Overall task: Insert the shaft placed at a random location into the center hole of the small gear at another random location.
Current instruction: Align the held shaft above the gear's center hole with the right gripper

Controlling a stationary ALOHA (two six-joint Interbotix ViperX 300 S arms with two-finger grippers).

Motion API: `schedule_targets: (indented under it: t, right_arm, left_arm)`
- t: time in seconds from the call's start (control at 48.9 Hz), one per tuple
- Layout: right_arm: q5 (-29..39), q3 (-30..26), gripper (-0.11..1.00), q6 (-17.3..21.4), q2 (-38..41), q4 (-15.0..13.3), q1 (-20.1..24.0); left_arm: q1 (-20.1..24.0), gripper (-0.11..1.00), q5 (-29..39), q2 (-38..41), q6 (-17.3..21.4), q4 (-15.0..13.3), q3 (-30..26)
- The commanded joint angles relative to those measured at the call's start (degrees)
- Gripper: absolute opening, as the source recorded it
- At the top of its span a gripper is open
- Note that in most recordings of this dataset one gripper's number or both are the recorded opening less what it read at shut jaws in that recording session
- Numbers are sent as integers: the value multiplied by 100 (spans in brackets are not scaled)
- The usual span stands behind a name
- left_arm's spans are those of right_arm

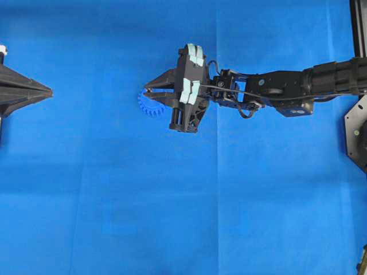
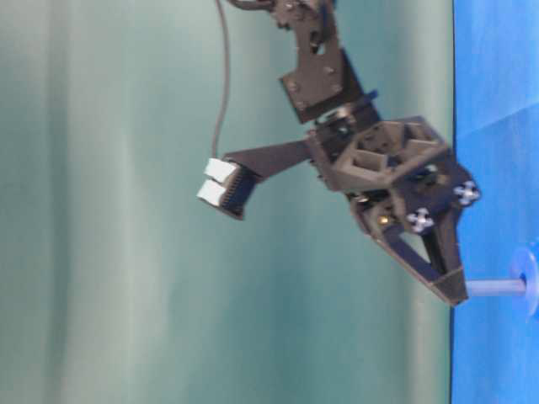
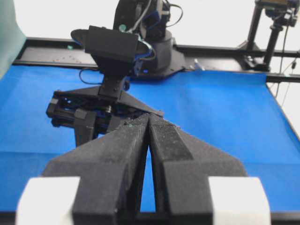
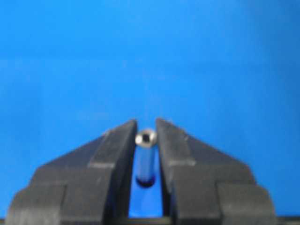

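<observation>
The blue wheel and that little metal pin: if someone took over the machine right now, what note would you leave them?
Right tool: shut on the pin, over the blue wheel near mid-cloth.
Left tool: shut, holding nothing, parked at the left edge of the blue cloth.
Done: pin picked up and brought to the wheel; the side view shows its far end at the wheel.
Left: whether it already sits in the hole cannot be told. Confirm, push it home, let go.

Overhead looks straight down; table-level is sideways-rotated, close; wrist cams look along fingers; all share the blue cloth point(image 1: 114, 200).
</observation>
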Motion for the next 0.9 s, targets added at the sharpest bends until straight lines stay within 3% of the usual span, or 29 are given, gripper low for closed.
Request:
schedule_targets:
  t: [0.0, 0.879]
  right_arm:
    - [-114, -26, 3, 9, -35, 26, -18]
    - [-325, 158, 3, -62, -580, -62, 18]
  left_arm:
    - [9, 0, -26, 18, -9, 9, -70]
    - [9, 0, -26, 18, -18, 0, -70]
